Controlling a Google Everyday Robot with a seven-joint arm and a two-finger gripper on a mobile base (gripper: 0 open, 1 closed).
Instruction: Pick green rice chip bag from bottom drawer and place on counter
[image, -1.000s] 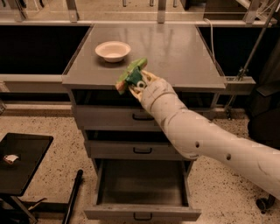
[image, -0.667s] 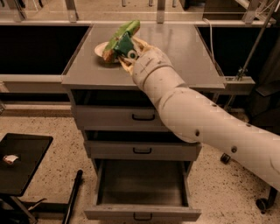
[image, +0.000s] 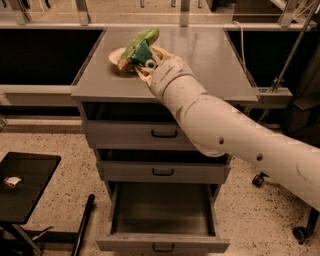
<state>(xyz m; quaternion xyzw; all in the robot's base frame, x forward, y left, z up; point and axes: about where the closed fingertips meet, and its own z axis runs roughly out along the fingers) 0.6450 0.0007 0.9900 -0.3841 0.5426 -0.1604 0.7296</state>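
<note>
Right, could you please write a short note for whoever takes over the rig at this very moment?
Gripper: shut on the green rice chip bag, over the counter, close to the white bowl.
Bottom drawer: pulled open, no bag in it.
Done: bag out of the drawer, up at counter level.
Left: set the bag on bare counter, probably clear of the bowl, then release.

bench (image: 210, 55) plain grey | rice chip bag (image: 141, 44) bright green, darker panel | tool (image: 143, 64) cream, over bench, gripping bag | bowl (image: 116, 56) white | drawer handles (image: 164, 133) black | floor (image: 65, 135) speckled beige | side table (image: 25, 185) black
</note>
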